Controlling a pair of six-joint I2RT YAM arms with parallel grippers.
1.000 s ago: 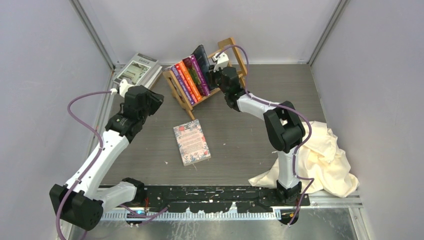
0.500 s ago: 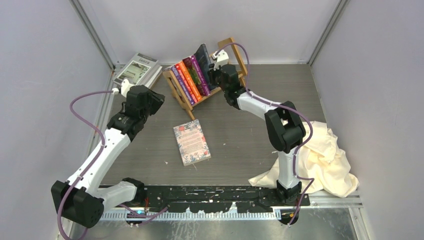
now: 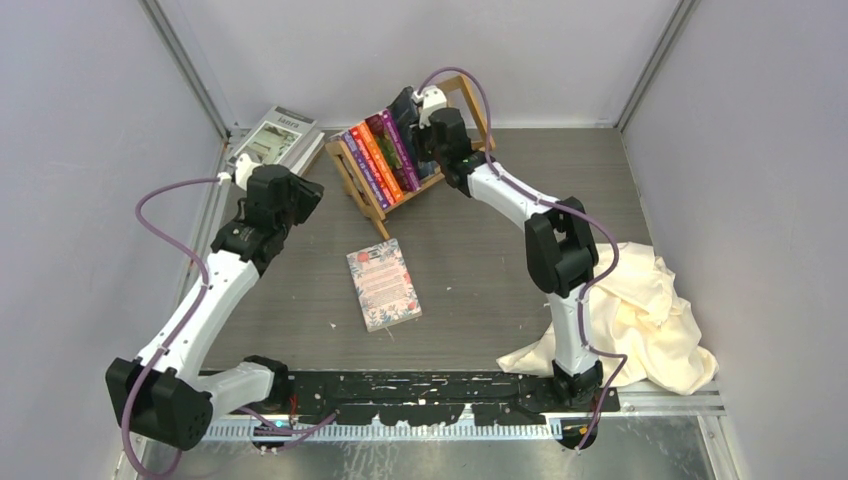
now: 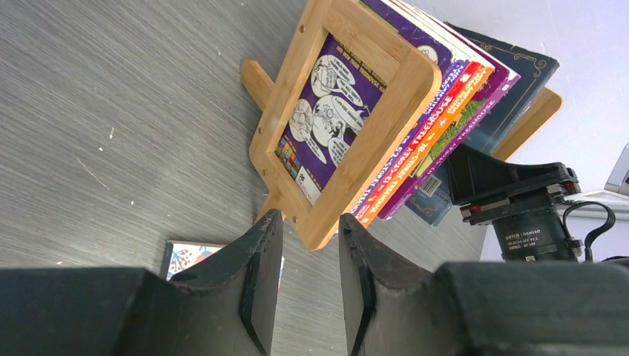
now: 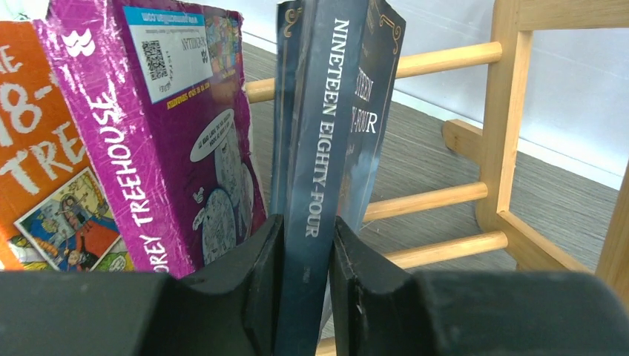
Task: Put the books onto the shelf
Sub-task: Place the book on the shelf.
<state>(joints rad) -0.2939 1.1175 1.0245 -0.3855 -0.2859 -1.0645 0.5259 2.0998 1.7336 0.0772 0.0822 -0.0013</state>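
Right jaws farther back over shelf (image 5: 504,111), tight on dark blue book (image 5: 319,133); left jaws partly apart, empty.

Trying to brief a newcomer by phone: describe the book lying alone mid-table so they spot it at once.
Find the wooden shelf at the back of the grey table. Nearer the arms' bases, the floral book lies flat and alone. Its pink, flower-bordered cover faces up, unlike the purple, orange and dark blue books standing on the shelf.

Pale lilac walls (image 3: 90,100) enclose a grey wood-grain tabletop (image 3: 450,270), evenly lit
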